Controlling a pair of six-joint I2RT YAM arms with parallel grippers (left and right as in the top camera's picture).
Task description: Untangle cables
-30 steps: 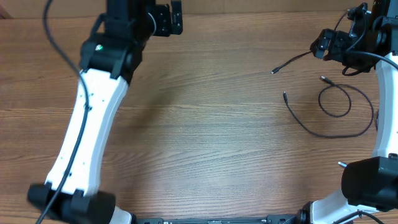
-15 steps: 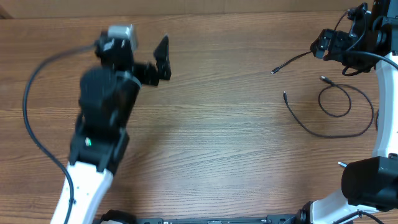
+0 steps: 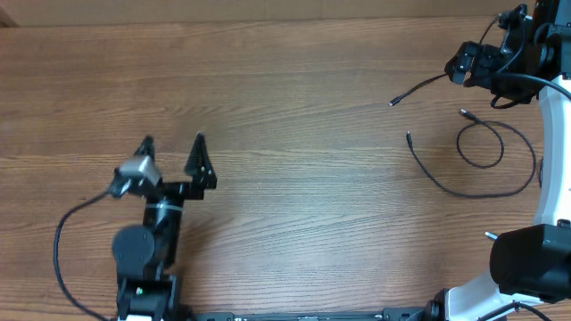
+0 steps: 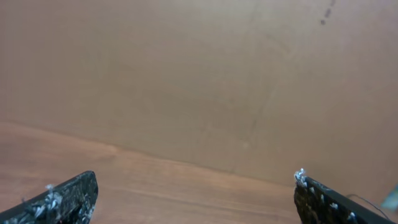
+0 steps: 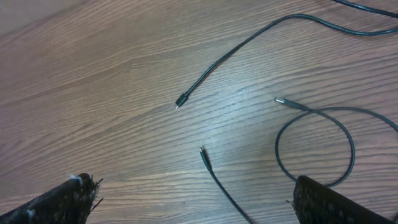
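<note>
Thin black plug-tipped cables (image 3: 417, 89) are lying on the brown wooden table (image 3: 294, 107) just beside the black right gripper (image 5: 193, 190), which is gaping empty. Well apart from it, the left gripper (image 3: 173, 140) is gaping too.

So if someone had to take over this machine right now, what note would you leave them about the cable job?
Left gripper: jaws wide open, empty, over bare table on the left, far from the cables.
Right gripper: jaws wide open, empty, above the cables.
Straight cable: lies on its own at far right.
Looped cable: beside it, crossing itself in one loop.
Done: the two look separated.
Left: perhaps open out that loop.
</note>
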